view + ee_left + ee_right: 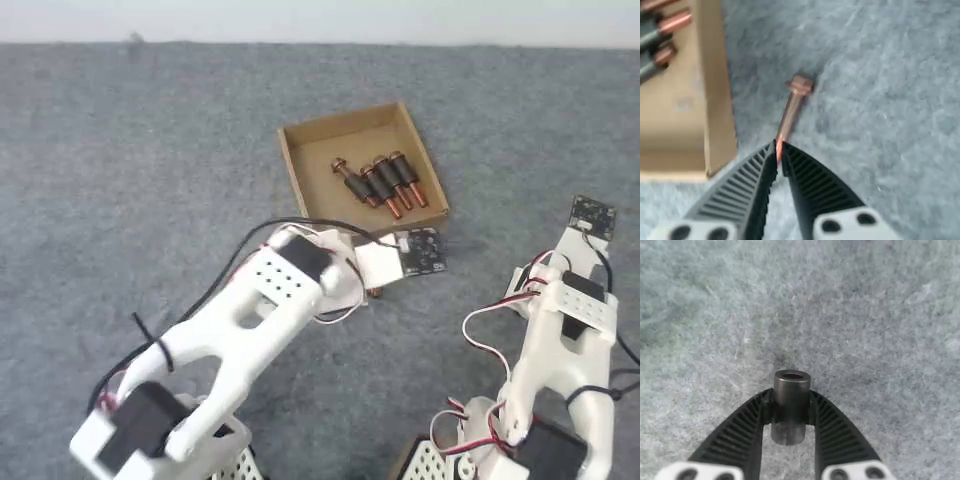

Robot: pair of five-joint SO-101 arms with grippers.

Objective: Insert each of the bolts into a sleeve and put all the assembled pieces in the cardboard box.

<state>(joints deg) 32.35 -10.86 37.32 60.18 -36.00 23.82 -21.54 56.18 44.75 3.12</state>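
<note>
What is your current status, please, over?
Left gripper empty above copper hex-head bolt. Right gripper shut on dark cylindrical sleeve. Four assemblies in cardboard box.

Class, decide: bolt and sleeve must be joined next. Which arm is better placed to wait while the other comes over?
Left, probably. The left claw is over the bolt right beside the cardboard box, so the joined piece would finish near it. The right claw holds the sleeve farther off.

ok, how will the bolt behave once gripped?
The bolt looks like rigid metal, unlikely to flex. If the left end effector pinches only its tip, it may pivot or slip. Dropped, its round shank would likely roll.
</note>
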